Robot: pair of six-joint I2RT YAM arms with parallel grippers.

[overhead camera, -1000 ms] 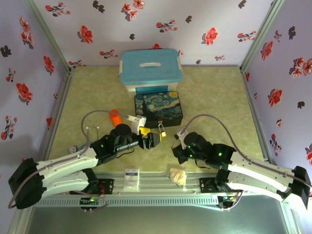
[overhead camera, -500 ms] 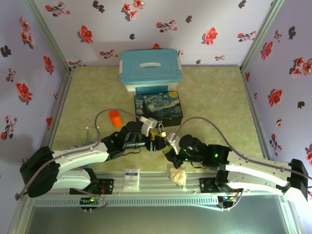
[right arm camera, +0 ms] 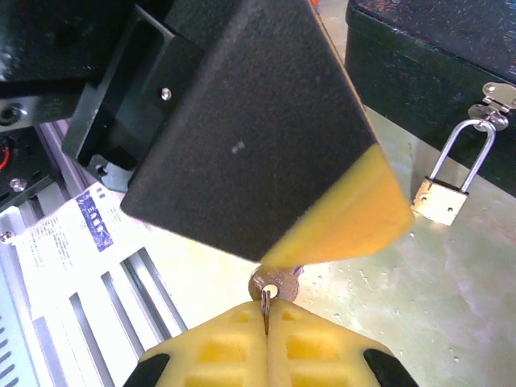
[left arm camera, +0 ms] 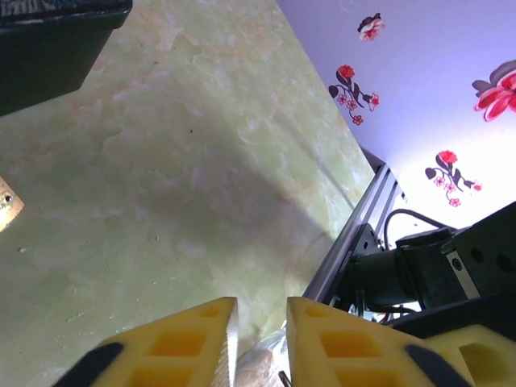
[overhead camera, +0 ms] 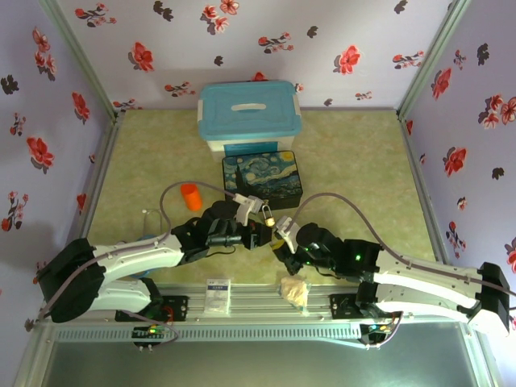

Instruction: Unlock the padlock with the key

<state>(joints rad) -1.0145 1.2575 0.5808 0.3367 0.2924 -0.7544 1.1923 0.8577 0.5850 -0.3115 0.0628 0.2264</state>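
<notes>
Hanging padlock (right arm camera: 439,201) on shut dark box (overhead camera: 262,179), right pincer (right arm camera: 266,313) pinching key (right arm camera: 274,284)

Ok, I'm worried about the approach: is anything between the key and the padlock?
Yes. A yellow-tipped finger of the left claw sits just ahead of the key in the right claw, partly across the line to the padlock on the dark box.

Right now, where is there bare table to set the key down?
Widest free patch: table right of the box, out to the right wall. Another lies left of the bin, behind the orange cylinder. Crowded: in front of the box, where the left hand and right hand meet by the padlock.
</notes>
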